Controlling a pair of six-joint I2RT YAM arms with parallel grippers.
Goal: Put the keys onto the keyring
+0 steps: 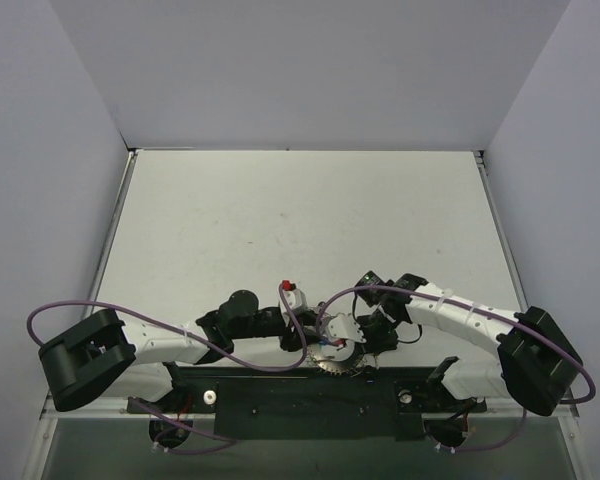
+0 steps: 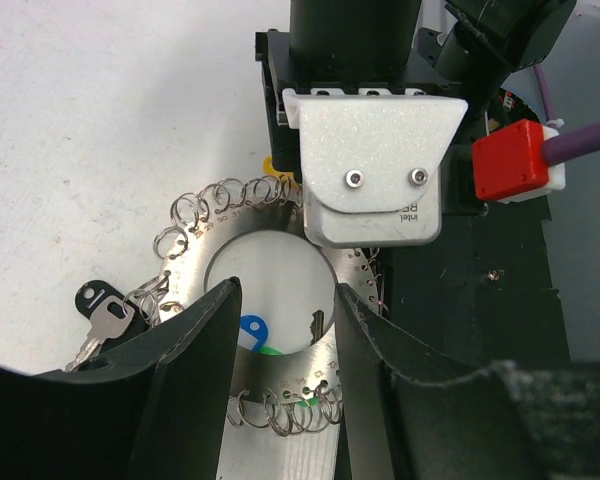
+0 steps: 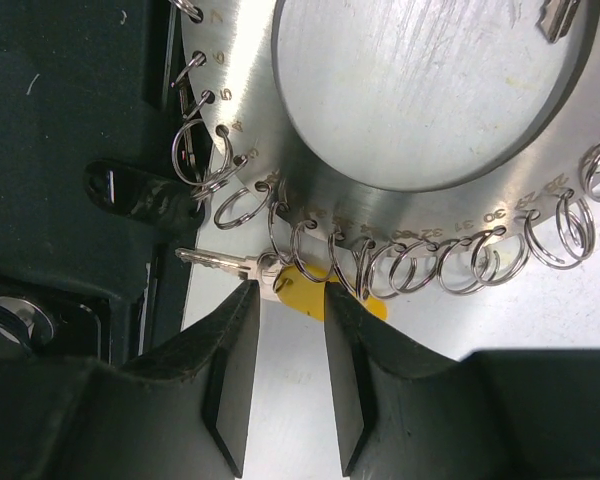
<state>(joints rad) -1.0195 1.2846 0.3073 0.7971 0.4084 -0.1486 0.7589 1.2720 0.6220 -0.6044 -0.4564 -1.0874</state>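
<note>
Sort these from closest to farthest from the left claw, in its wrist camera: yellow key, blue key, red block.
1. blue key, right at the left claw.
2. yellow key, beyond the keyring's far rim.
3. red block, upper right.

**Yellow key sitting at the claw's tips**

The right claw (image 3: 292, 293) is standing with its jaws narrowly apart, and the yellow key (image 3: 300, 288) is lying across the gap, blade pointing left. Just beyond, the keyring (image 3: 540, 190) is trailing small split rings (image 3: 410, 265) over the white counter (image 3: 480, 325). Whether the fingers are pinching the key is unclear.

Yellow key (image 3: 302, 292), blue key (image 2: 250, 327), possibly green key (image 2: 271, 351)
</note>
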